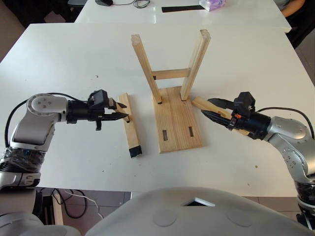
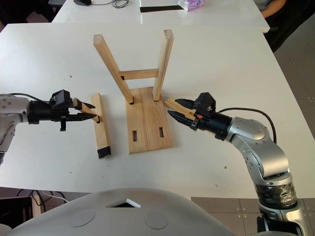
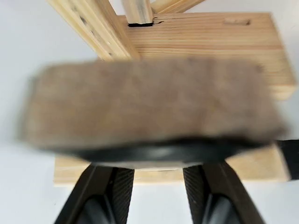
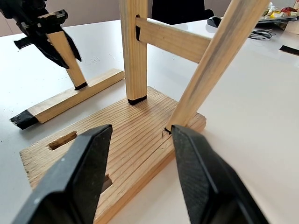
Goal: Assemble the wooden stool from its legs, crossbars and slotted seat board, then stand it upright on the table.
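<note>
Presently mid-assembly: seat board (image 1: 177,123) flat at tabletop (image 1: 59,59) centre, two legs (image 1: 145,66) standing in far slots; left gripper (image 1: 122,116) clamped on crossbar (image 4: 67,60) of loose leg (image 1: 130,129), right gripper (image 1: 206,106) spread over third leg (image 1: 197,102); next, likely slotting these.

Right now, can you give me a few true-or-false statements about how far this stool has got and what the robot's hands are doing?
1. Two legs stand in the seat board. True.
2. All four slots of the board are filled. False: the two near slots are empty.
3. The right hand is open. True.
4. The left hand holds nothing. False: it grips a short crossbar that is stuck into a loose leg lying on the table to the left of the board.
</note>
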You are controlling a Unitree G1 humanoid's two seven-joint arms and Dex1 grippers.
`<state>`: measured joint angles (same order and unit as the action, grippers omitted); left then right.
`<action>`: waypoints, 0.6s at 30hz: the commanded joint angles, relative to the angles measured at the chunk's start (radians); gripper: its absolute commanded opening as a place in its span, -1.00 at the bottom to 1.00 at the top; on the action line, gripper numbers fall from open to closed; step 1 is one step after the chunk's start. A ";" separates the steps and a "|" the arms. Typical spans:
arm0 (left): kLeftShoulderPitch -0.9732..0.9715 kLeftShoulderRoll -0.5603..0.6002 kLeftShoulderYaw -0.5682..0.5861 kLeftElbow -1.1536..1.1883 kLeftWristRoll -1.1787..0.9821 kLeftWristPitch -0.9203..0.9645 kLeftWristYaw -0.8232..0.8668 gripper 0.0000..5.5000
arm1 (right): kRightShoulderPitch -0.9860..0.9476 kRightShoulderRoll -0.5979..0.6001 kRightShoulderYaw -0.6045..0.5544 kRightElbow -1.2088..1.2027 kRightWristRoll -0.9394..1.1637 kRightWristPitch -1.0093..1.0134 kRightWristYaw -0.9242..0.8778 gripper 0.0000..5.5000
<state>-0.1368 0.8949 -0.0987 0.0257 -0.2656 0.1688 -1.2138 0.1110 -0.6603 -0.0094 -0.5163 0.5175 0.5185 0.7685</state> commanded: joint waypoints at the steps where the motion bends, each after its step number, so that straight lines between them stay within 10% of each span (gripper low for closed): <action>1: 0.020 -0.046 -0.027 0.028 0.041 -0.027 0.039 -0.18 | -0.004 0.001 0.012 -0.001 -0.017 -0.007 -0.001 -0.16; 10: 0.056 -0.086 0.028 0.117 0.010 -0.036 0.058 0.34 | 0.003 -0.009 0.011 0.015 -0.027 -0.016 0.018 -0.16; 18: 0.162 -0.043 0.175 -0.106 -0.252 0.166 -0.025 0.35 | 0.000 -0.024 0.005 0.023 -0.033 -0.023 0.037 -0.16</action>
<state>-0.0152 0.8077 0.0146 0.0080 -0.4277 0.2579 -1.1999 0.1108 -0.6718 0.0012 -0.4963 0.4906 0.5049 0.7976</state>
